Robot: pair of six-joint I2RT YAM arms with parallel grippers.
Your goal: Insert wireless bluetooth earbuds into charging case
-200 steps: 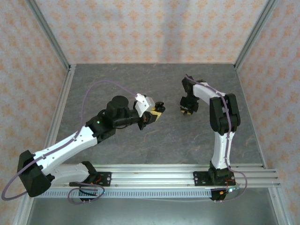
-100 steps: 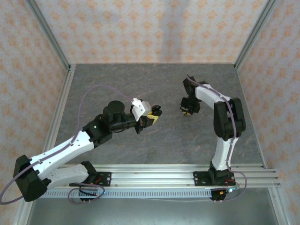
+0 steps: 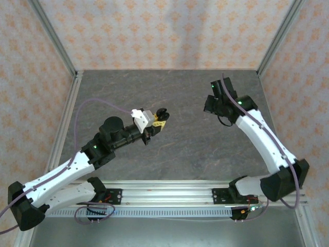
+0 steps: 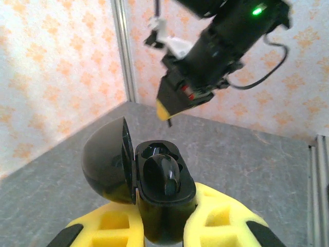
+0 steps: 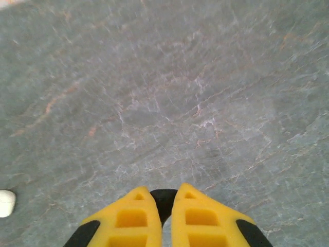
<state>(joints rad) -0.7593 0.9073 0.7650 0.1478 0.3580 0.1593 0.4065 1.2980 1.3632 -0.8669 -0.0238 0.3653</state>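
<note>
— Right gripper (image 5: pixel 163 191) pinches a black earbud (image 5: pixel 163 203); left gripper (image 4: pixel 164 221) clamps the open case (image 4: pixel 162 190), at my nine o'clock.
— I'd go slow, stem down, into what looks like the free socket (image 4: pixel 150 151) at eleven.

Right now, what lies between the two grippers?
Just bare grey table, in the top view, from the left gripper to the right gripper.

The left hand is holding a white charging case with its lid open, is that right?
No. The charging case in the left hand is black, not white; its lid is open, as the left wrist view shows.
</note>
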